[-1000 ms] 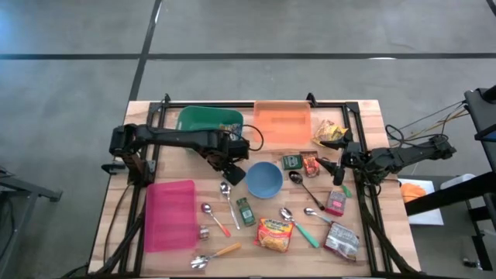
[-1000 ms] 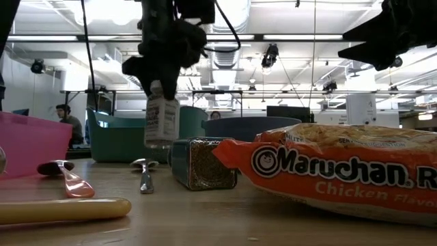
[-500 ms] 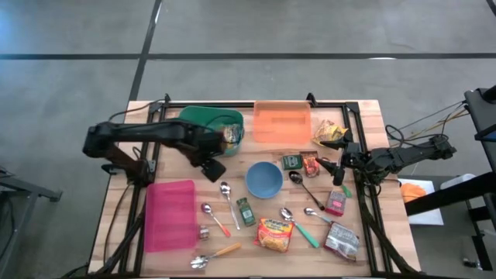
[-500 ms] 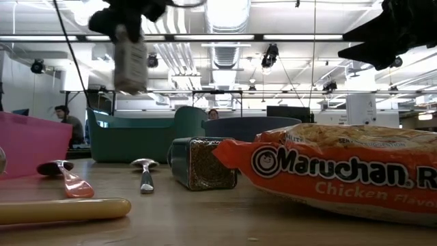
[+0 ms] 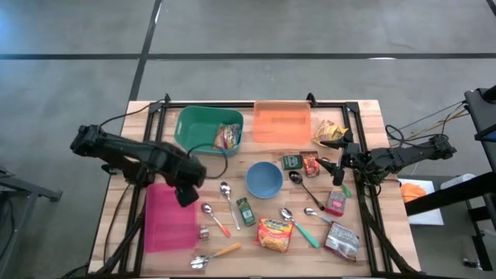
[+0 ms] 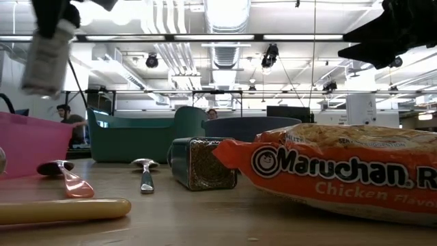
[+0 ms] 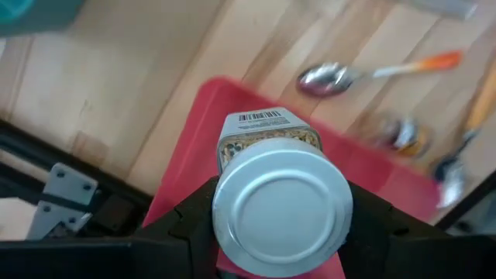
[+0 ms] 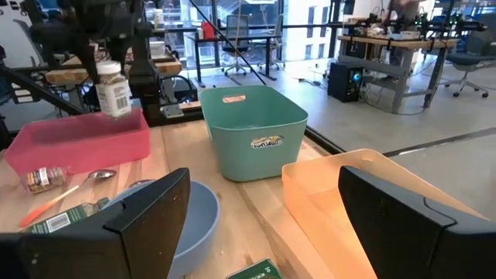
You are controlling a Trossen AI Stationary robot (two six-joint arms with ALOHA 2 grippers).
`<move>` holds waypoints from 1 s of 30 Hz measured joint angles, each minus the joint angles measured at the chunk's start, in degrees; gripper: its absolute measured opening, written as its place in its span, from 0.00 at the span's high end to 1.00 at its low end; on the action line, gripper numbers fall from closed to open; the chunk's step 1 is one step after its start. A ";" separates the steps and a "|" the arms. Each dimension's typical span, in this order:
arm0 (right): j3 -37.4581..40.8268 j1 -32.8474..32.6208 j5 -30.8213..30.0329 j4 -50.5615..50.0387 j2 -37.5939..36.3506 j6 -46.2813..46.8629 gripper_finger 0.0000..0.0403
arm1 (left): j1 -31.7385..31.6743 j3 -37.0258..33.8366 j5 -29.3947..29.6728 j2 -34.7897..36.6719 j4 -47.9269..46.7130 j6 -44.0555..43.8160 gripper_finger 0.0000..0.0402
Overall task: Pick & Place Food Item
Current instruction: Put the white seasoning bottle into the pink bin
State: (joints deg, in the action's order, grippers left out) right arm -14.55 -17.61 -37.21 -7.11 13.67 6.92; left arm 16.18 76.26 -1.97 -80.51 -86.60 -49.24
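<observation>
My left gripper [image 5: 186, 186] is shut on a small spice jar [image 6: 44, 58] with a white label and a silver lid [image 7: 283, 205]. It holds the jar in the air over the far end of the pink bin [image 5: 170, 215]. The right wrist view shows the jar [image 8: 114, 89] above that bin [image 8: 74, 143]. My right gripper [image 5: 339, 167] waits open at the table's right side, pointing level toward the left, with nothing between its fingers [image 8: 139, 225]. My left gripper pinches the jar's lid end [image 7: 225, 203] between its two fingers, one on each side of the lid. The fingers come from above, pointing down. The jar hangs below them, nearly upright and clear of the bin and the table.
A green bin [image 5: 198, 128] holding a snack packet and an orange bin [image 5: 283, 122] stand at the far edge. A blue bowl [image 5: 264, 179] sits mid-table. Spoons, a green spice tin [image 5: 246, 211], a ramen pack [image 5: 275, 234] and other packets lie across the near and right parts.
My left gripper has carried the jar up and away from beside the blue bowl. It went toward the table's left and near edges and now stands over the pink bin's far end. The jar stays hanging upright in the hold.
</observation>
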 joint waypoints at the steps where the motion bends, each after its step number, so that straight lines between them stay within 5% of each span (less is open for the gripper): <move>1: 0.00 -0.02 0.00 0.00 0.00 -0.02 0.19 | 0.72 -1.15 -0.01 0.00 0.07 -0.44 0.54; 16: 0.00 0.00 0.04 0.02 -0.02 0.18 0.19 | 2.39 -16.66 -3.66 0.33 13.94 -1.32 0.54; 30: 0.00 -0.02 0.09 0.04 -0.02 0.94 0.19 | 2.14 -22.12 -0.39 0.39 20.18 10.17 0.54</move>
State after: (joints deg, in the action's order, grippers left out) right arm -14.55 -17.63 -37.12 -7.07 13.65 7.86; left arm 18.31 54.14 -2.36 -80.12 -66.41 -39.07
